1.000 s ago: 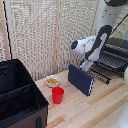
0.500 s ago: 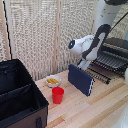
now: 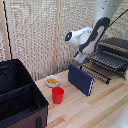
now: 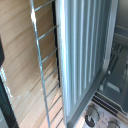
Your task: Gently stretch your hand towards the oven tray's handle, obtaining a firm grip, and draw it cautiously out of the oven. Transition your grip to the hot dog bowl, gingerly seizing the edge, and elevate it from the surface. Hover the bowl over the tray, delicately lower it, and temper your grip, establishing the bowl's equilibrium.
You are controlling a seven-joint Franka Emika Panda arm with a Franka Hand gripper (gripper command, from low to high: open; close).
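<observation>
Above the surface, hand beside oven tray.

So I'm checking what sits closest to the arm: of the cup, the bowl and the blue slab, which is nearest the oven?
The blue slab: it stands just before the oven, while the bowl and red cup sit farther off.

Count from exterior view: 1 oven, 1 oven tray of wire bars. 1 hot dog bowl, 1 red cup at its 5 o'clock. 1 dark blue slab, 1 black fabric bin. 1 white arm. All on 1 wooden surface.
</observation>
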